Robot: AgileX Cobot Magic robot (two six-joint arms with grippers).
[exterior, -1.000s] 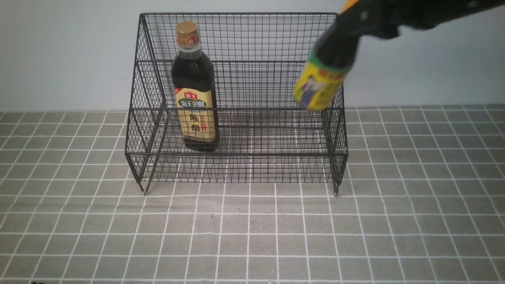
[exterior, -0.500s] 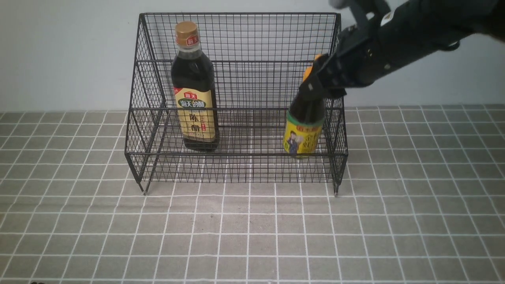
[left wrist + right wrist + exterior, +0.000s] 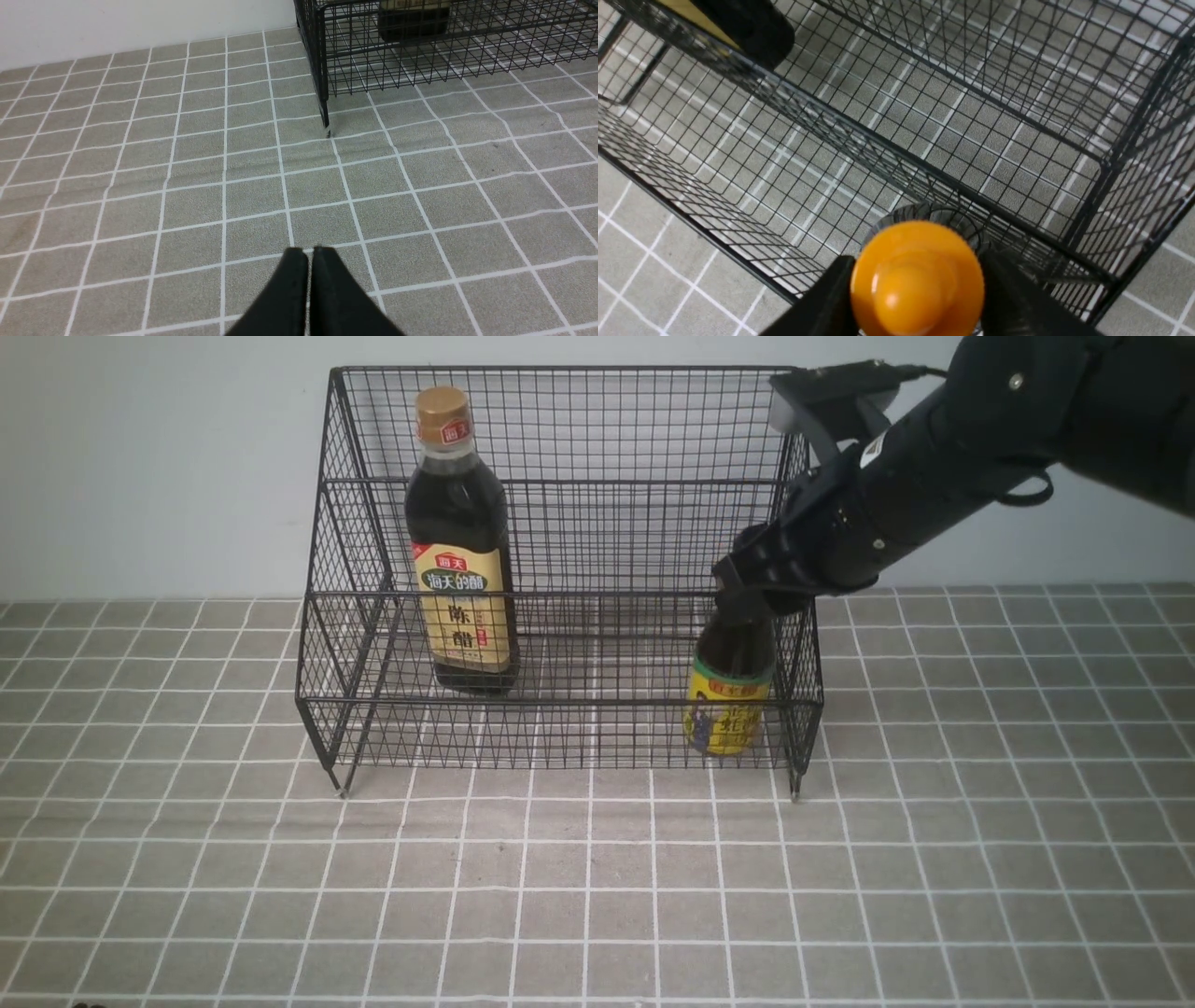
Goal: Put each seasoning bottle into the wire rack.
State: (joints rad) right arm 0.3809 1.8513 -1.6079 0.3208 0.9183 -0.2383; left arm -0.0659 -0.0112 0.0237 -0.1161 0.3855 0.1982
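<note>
Wire rack [image 3: 597, 483]: at the table's far edge, centred.
Tall bottle [image 3: 462, 551]: upright in the rack's left half.
Short bottle [image 3: 730, 695]: tilted in the air a second ago, now low in the front tier's right end. Long axis vertical, orange cap [image 3: 917, 280] up. Only release seems left.
Right gripper [image 3: 758, 586]: clamped on its neck.
Left gripper [image 3: 308, 280]: fingers pressed together, holding nothing, towards the table's left edge.

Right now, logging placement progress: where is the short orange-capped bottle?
Front view: the short bottle is in the lower front tier of the wire rack, at its right end, right of the tall bottle, its cap held by the right end effector.
</note>
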